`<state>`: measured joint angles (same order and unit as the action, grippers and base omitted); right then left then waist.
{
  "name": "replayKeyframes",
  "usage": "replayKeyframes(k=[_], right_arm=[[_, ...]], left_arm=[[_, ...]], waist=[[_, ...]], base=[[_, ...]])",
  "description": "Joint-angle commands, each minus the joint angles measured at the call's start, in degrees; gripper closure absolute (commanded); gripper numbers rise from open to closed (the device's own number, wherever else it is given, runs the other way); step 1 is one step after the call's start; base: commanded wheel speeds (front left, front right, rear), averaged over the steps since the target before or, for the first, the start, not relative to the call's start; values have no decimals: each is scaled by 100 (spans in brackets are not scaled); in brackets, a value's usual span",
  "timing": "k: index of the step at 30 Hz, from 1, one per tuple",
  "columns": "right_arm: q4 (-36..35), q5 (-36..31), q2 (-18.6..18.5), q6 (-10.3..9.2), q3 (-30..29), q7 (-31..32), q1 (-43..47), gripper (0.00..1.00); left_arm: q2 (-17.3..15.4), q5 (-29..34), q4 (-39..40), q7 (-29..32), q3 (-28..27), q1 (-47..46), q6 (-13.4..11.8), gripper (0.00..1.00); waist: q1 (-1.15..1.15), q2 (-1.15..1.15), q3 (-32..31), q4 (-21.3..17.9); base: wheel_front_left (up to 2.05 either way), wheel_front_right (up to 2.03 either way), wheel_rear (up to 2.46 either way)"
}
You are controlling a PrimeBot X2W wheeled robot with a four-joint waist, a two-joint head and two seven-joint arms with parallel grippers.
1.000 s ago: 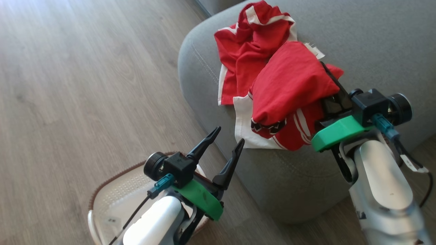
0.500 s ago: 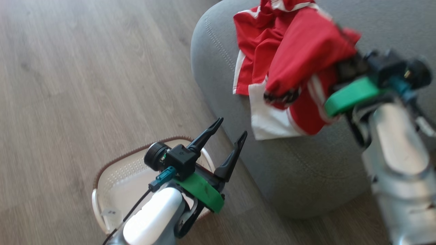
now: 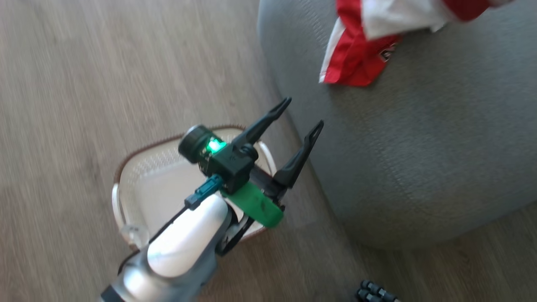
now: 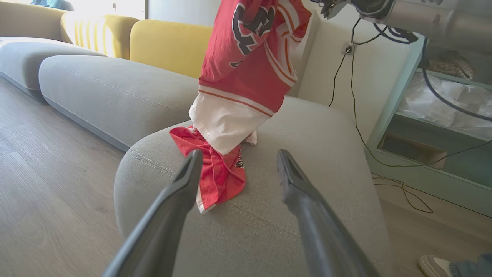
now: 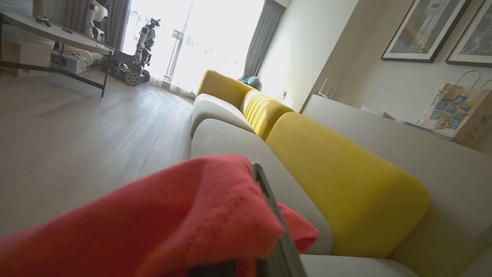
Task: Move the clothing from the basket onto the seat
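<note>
Clothing (image 4: pixel 246 73) hung lengthwise straight below the right gripper (image 5: pixel 255 173) clamped on it, hem meeting a second garment (image 4: pixel 221 181) on the seat (image 4: pixel 307 154); left gripper (image 3: pixel 304 112), spread and empty, stood farther off above the basket (image 3: pixel 138 147).

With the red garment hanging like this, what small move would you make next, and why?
Probably lower the right gripper before opening: it is shut on the garment, which hangs high over the seat, its white hem down by the other garment lying there.
</note>
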<state>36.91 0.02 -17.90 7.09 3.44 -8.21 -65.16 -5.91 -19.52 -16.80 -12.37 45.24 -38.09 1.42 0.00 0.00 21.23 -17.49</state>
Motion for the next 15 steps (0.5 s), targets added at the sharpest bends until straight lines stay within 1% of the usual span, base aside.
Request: replayKeyframes(k=[1,4,7,11,15], right_arm=[[-118,-45,-19,40,-12,32,-191,100],[245,-155,-114,40,-152,100,-493,100],[641,-302,-174,40,-357,95,-602,100],[1249,-570,-154,40,-689,92,-575,100],[1783,-899,-73,40,-1175,33,-453,100]], left_arm=[[-73,48,221,28,-134,-196,-28,0],[-127,150,364,117,-105,-375,-33,0],[-155,228,459,175,-58,-506,-25,0],[-177,287,543,246,-4,-601,-30,0],[-209,313,624,308,28,-653,-42,0]], waist=[[0,0,419,258],[0,0,754,379],[0,0,1003,498],[0,0,1250,562],[0,0,1437,598]], base=[[0,0,0],[0,0,0],[0,0,0],[0,0,0],[0,0,0]])
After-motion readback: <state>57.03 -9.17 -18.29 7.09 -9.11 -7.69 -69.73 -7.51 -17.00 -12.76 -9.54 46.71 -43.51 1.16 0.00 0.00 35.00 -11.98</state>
